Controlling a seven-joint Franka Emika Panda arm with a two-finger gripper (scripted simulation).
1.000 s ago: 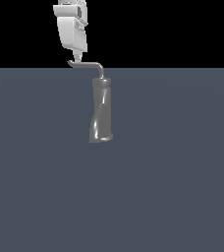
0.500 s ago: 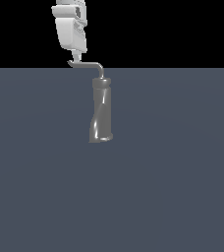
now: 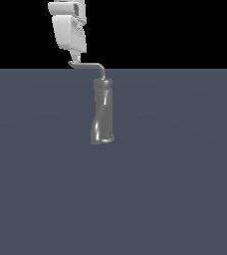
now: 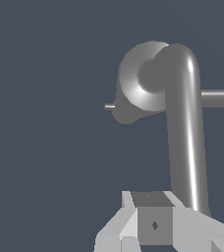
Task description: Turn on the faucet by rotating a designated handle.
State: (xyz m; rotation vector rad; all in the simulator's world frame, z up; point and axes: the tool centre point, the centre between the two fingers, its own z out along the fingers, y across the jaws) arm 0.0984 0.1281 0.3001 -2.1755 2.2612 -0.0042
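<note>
The white tool [image 3: 74, 59] sits at the hooked tip of the thin grey L-shaped metal handle [image 3: 88, 65], atop the tall twisted shiny grey faucet column [image 3: 103, 112]; whether its fingers are apart or together I cannot tell. Push sideways at the tip, sweeping around the column's axis. The flat slate-grey counter [image 3: 185, 174] meets black background.

Flat dark slate-blue floor [image 3: 175, 189], plain, no texture, fills lower part of the exterior view. Black backdrop [image 3: 175, 30] sits above the floor, meeting it at a straight horizon line.
</note>
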